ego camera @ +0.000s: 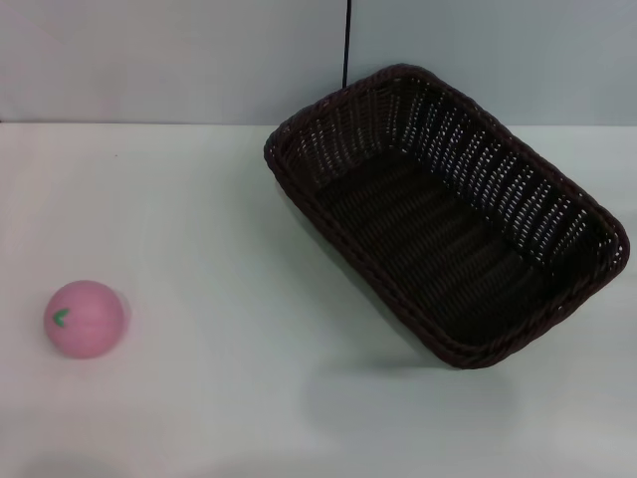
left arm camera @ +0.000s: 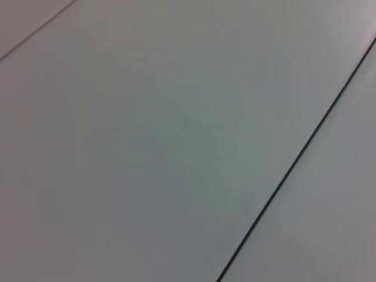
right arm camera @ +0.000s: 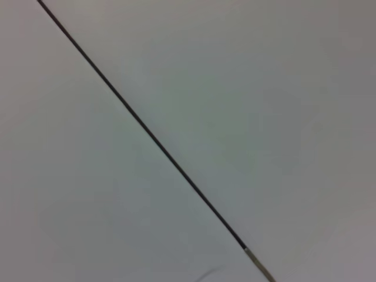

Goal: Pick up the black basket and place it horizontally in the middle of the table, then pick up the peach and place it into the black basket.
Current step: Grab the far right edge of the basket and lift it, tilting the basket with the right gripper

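Note:
The black basket (ego camera: pixel 448 214) lies on the white table (ego camera: pixel 219 229) at the right, set at a slant, its long side running from the back centre to the right edge, open side up and with nothing in it. The peach (ego camera: pixel 86 318) sits on the table at the front left, its green leaf mark facing me. Neither gripper shows in the head view. Both wrist views show only a pale wall with a thin dark line, and no fingers, basket or peach.
A grey-white wall (ego camera: pixel 149 60) stands behind the table's far edge. A thin black cable or seam (ego camera: pixel 346 45) runs down the wall just behind the basket. It also shows in the left wrist view (left arm camera: pixel 294 158) and the right wrist view (right arm camera: pixel 147 129).

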Robot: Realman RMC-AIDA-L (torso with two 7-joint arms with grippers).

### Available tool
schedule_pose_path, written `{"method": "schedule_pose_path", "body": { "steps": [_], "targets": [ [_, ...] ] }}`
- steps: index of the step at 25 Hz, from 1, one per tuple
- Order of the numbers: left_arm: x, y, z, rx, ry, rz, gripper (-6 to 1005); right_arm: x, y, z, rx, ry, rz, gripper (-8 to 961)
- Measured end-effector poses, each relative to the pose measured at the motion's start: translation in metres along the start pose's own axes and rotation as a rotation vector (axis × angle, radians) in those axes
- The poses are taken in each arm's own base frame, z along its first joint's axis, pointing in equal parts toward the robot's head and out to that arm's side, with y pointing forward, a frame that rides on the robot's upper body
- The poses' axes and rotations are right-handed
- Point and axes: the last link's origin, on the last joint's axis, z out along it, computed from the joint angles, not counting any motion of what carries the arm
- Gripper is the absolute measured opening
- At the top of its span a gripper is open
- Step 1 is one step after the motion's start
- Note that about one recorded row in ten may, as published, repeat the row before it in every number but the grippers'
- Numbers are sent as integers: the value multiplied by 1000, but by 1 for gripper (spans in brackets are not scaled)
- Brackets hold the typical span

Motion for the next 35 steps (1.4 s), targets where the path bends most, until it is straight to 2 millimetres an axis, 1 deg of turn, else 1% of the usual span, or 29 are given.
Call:
{"method": "schedule_pose_path", "body": {
  "steps": [5, 10, 11, 12, 13, 15, 16, 17, 20, 21, 22, 24, 25, 26, 27, 28, 29, 30, 31, 32, 35],
  "targets": [
    [0, 1, 1, -37, -35, 25, 796, -1, 4, -1, -52, 32, -30, 627],
    [-2, 3, 4, -99, -84, 54, 793, -12, 7, 1, -137, 96, -123, 626],
    [-2, 4, 4, -111, -93, 58, 792, -24, 9, 4, -191, 140, -160, 626],
    [-2, 4, 5, -118, -98, 61, 791, -24, 9, 4, -191, 140, -160, 626],
    [-3, 5, 6, -128, -105, 65, 791, -31, 10, 6, -215, 162, -168, 626],
    [-3, 5, 7, -137, -111, 65, 789, -52, 16, 14, -288, 239, -179, 626],
    [-3, 5, 7, -138, -113, 63, 789, -71, 23, 22, -343, 309, -186, 626],
    [-3, 5, 7, -138, -113, 63, 788, -71, 23, 22, -343, 309, -186, 625],
    [-3, 5, 7, -135, -115, 63, 786, -100, 45, 36, -443, 478, -246, 625],
    [-4, 4, 7, -133, -118, 63, 785, -112, 62, 43, -487, 594, -292, 625],
    [-4, 4, 7, -133, -118, 63, 784, -112, 62, 43, -487, 594, -292, 625],
    [-4, 4, 7, -131, -122, 62, 783, -122, 80, 53, -520, 711, -347, 625],
    [-5, 4, 7, -129, -124, 61, 782, -124, 88, 58, -540, 771, -375, 625],
    [-5, 4, 6, -126, -126, 60, 782, -127, 102, 65, -568, 890, -428, 625],
    [-5, 4, 5, -125, -127, 60, 781, -127, 102, 65, -568, 890, -428, 625],
    [-5, 4, 5, -124, -127, 60, 780, -128, 108, 70, -575, 952, -458, 624],
    [-6, 4, 5, -123, -128, 57, 780, -127, 118, 78, -582, 1061, -508, 624],
    [-6, 4, 5, -122, -128, 55, 779, -125, 122, 81, -583, 1108, -534, 624],
    [-6, 4, 5, -121, -129, 54, 778, -121, 128, 86, -588, 1167, -569, 624],
    [-6, 4, 5, -121, -129, 54, 777, -121, 128, 86, -588, 1167, -569, 624],
    [-8, 4, 5, -113, -136, 50, 775, -101, 141, 95, -596, 1310, -654, 624]
  ]
}}
